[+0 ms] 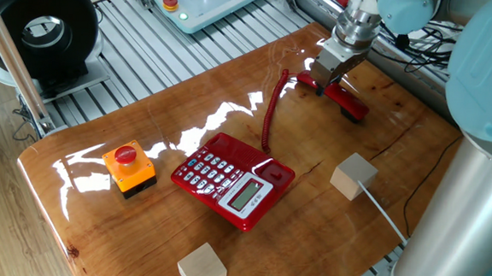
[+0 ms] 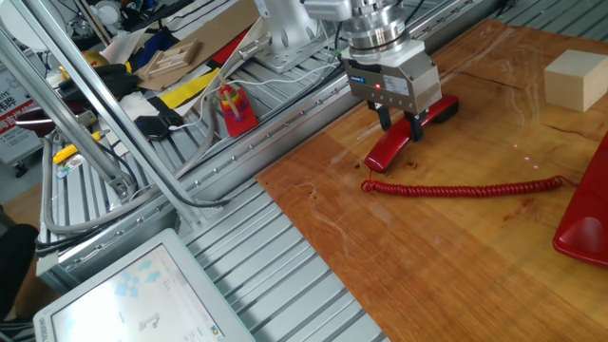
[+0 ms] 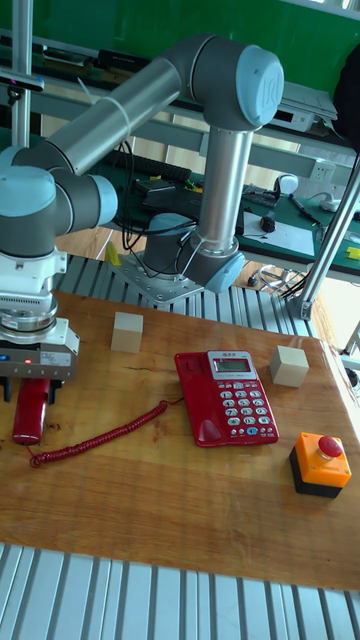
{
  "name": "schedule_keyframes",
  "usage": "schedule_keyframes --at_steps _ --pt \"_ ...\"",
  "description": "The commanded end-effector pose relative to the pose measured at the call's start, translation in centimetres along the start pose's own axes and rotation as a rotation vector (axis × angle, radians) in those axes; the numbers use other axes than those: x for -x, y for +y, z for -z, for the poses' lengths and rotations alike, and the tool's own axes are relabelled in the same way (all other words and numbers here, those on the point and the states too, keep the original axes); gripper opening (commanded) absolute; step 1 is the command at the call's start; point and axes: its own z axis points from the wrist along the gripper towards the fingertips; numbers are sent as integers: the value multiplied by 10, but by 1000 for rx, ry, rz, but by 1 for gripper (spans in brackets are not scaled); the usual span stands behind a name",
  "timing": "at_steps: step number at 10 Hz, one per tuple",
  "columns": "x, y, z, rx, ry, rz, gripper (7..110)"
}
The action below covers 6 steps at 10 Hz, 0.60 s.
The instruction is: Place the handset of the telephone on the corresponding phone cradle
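While the hand (image 2: 400,125) straddles it, the handset (image 2: 403,138) lies on the table (image 2: 456,237).

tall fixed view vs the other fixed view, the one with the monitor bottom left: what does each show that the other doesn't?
Only the tall fixed view: the whole telephone with keypad and screen, the orange button box, and two wooden blocks.

Only the other fixed view: the monitor and the clutter beside the table; just the telephone's edge and one wooden block show.

Both: the gripper over the handset lying on the wood, with the coiled cord trailing away.
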Motion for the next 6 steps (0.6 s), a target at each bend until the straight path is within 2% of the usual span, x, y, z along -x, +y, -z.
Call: schedule_keyframes --at_steps 1,2,4,6 --pt "30 3 3 14 -116 30 66" --pt "27 1 3 9 -103 27 88" --pt "15 -2 2 -5 -57 18 88" --pt "15 -3 2 -6 -53 15 88"
